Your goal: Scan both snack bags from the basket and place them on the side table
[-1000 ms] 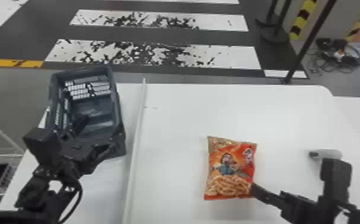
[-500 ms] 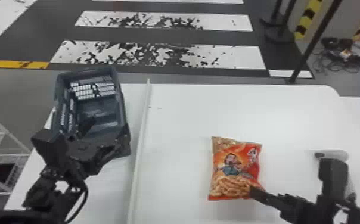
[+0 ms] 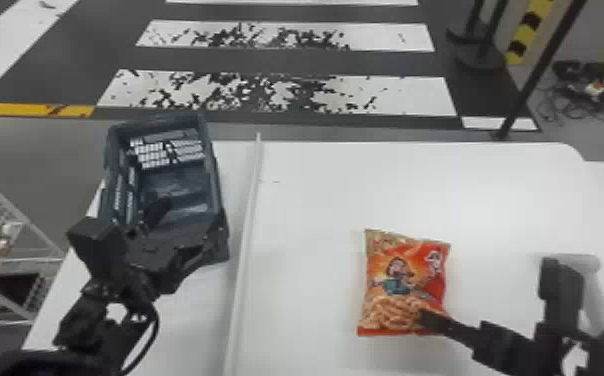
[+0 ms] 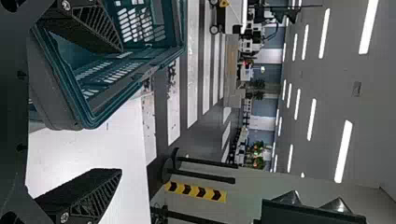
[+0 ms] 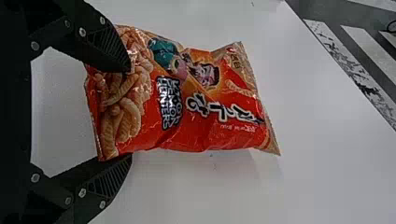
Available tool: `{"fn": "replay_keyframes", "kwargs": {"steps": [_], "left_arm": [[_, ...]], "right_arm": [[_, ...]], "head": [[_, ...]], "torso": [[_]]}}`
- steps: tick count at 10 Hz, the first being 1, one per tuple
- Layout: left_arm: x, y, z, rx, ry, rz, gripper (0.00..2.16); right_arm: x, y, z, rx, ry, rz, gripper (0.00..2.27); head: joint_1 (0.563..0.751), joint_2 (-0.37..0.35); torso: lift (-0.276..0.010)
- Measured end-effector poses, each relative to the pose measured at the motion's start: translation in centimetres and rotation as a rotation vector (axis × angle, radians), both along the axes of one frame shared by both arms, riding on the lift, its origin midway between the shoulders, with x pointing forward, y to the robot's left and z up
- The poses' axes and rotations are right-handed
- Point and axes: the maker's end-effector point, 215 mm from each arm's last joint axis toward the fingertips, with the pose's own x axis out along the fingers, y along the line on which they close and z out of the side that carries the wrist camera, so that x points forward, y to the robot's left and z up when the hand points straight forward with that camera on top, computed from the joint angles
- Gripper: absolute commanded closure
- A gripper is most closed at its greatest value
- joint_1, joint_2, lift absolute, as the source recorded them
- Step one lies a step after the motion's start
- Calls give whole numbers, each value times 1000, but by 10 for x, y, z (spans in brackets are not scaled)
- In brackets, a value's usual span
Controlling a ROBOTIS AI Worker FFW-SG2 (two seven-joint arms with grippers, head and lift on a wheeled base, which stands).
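My left gripper (image 3: 192,212) is at the near end of the blue-grey basket (image 3: 218,175). In the left wrist view my left gripper (image 4: 122,109) has its fingers wide apart, one inside the basket (image 4: 56,88) and the other outside it. The orange-red snack bag (image 3: 406,280) lies face up on the white table, with my right gripper (image 3: 428,320) at its near right corner. The right wrist view shows my right gripper (image 5: 130,114) open around the bottom end of the snack bag (image 5: 187,107), one finger over its print, the other along its lower edge.
A pale, elongated device (image 3: 593,275) lies behind the right wrist on the table (image 3: 416,175). A raised white strip (image 3: 246,225) runs between basket and bag. Past the table's left edge stands a wire shelf (image 3: 11,260) with colourful packages.
The view has turned slightly left, and table, basket and bag sit farther right in it. My right gripper has shifted left against the bag, overlapping its corner more. The left gripper stays at the basket.
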Motion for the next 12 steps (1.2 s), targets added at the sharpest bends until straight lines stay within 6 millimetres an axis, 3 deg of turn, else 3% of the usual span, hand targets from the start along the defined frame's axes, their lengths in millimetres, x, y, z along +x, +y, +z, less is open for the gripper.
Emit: {"fn": "replay_keyframes", "kwargs": {"steps": [1, 2, 7, 12], "left_arm": [[0, 0, 0, 1, 0, 0, 87], [-1, 0, -1, 1, 1, -1, 87], [-4, 1, -3, 5, 8, -3, 87], [-4, 3, -2, 12, 6, -3, 87]], "right_arm": [[3, -1, 1, 36, 5, -3, 2024], [7, -4, 0, 54, 6, -15, 2253], [20, -15, 25, 115, -52, -54, 2253], [50, -64, 79, -238, -195, -34, 2253]], "head": [[695, 42], [695, 38], [695, 22], [695, -43]], "torso": [[-75], [-75], [-75], [-75]]}}
